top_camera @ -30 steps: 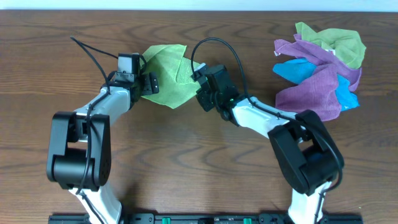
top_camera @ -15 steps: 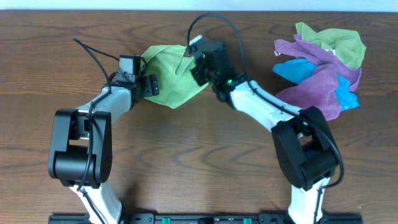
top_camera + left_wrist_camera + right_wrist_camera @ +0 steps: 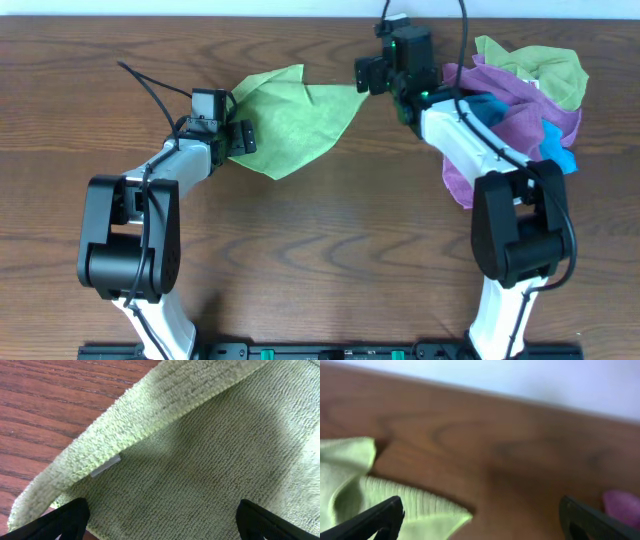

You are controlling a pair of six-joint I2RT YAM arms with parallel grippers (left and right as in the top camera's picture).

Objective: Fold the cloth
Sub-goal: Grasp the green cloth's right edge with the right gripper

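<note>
Now | right gripper (image 3: 366,74): jaws spread, nothing held, at the cloth's (image 3: 295,120) right corner | left gripper (image 3: 240,138): jaws spread over the cloth's left edge, tag (image 3: 105,466) between them | cloth: on the table (image 3: 330,250), between both grippers | towel pile (image 3: 525,100): far right, apart.

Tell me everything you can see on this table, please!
Table: one, brown wood, under everything.
Cloth: one, lime green, spread out at the far middle-left.
Tag: one, white, on the cloth's edge.
Purple towels: count unclear, heaped at the far right.
Blue towel: bright blue, tucked into that heap, count unclear.
Green towel: one, at the back of the heap.
Left tool: one, black, open, at the cloth's left edge.
Right tool: one, black, open, at the cloth's right corner.
</note>
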